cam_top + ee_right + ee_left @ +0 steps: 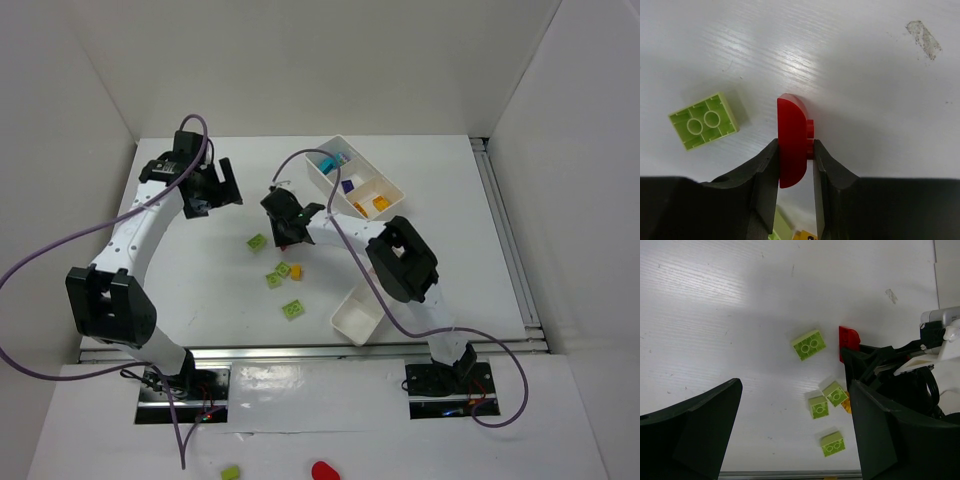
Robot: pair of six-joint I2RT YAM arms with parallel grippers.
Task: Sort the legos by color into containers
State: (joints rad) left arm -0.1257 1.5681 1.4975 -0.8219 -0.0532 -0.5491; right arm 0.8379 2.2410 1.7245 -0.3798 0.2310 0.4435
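My right gripper (pixel 794 146) is shut on a red lego (pixel 792 135), its rounded end sticking out past the fingertips, close over the table. The red lego also shows in the left wrist view (pixel 849 337). A lime green lego (pixel 703 121) lies just to its left. Three more green legos (pixel 818 406) (pixel 834 393) (pixel 832 443) and an orange-yellow one (pixel 846 405) lie nearer the front. My left gripper (pixel 215 185) is open and empty, high above the table's back left. One white container (pixel 330 150) holds teal, purple and orange legos.
A second white container (pixel 360 315) stands at the front, right of the green legos, partly under the right arm. White walls enclose the table on three sides. A green piece (pixel 231 472) and a red piece (pixel 323 470) lie off the table below the arm bases.
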